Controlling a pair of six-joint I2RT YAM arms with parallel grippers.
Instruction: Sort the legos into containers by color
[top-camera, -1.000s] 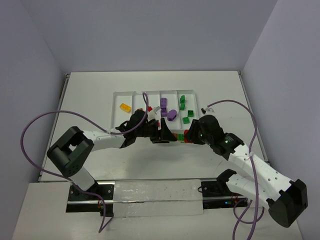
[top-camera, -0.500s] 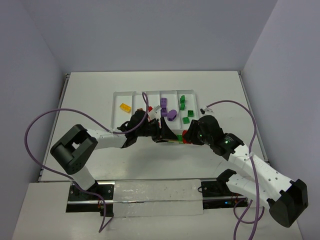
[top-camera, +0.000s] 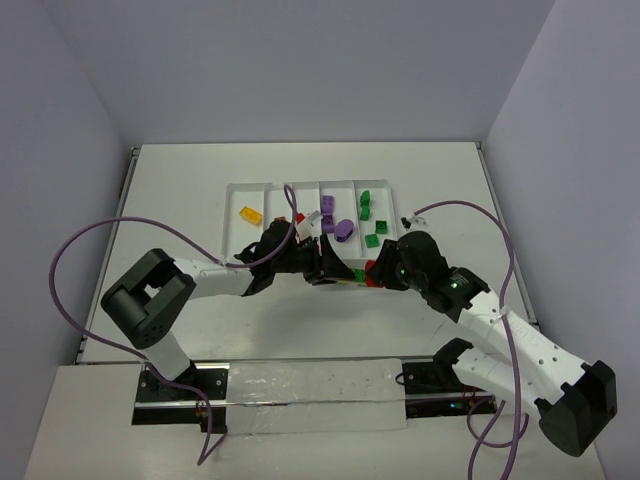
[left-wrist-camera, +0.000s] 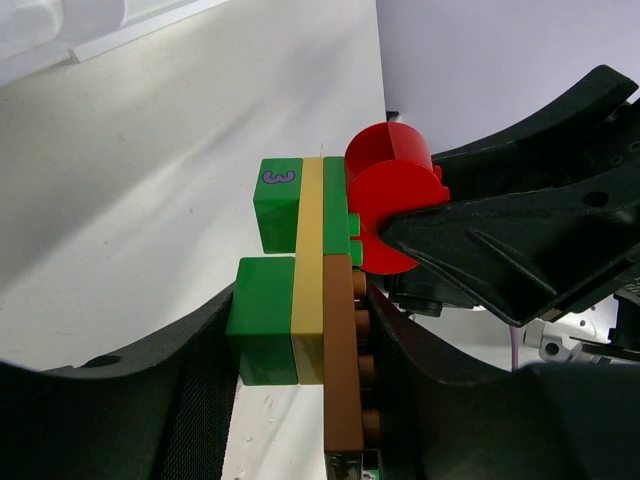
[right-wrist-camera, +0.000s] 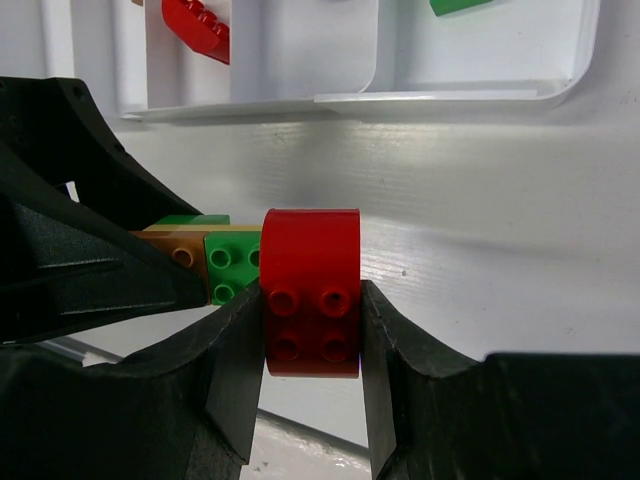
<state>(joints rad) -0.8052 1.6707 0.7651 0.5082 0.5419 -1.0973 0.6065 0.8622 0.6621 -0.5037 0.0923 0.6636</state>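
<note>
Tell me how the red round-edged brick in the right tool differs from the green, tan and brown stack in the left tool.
The red round-edged plastic brick is one single-colour piece; the green, tan and brown stack is several bricks joined. The brick has a curved edge; the stack is square-cornered. The right tool clamps the brick, the left tool the stack. Both are studded, and they touch.

Bright, even light falls from above, and only pale, soft shadows lie on the white table (top-camera: 190, 190). In the left wrist view the black fingers (left-wrist-camera: 150, 400) are blurred near the bottom edge, while the stacked green, tan and brown plastic bricks (left-wrist-camera: 310, 300) are sharp. The round red plastic brick (right-wrist-camera: 310, 290) shows a soft sheen.
</note>
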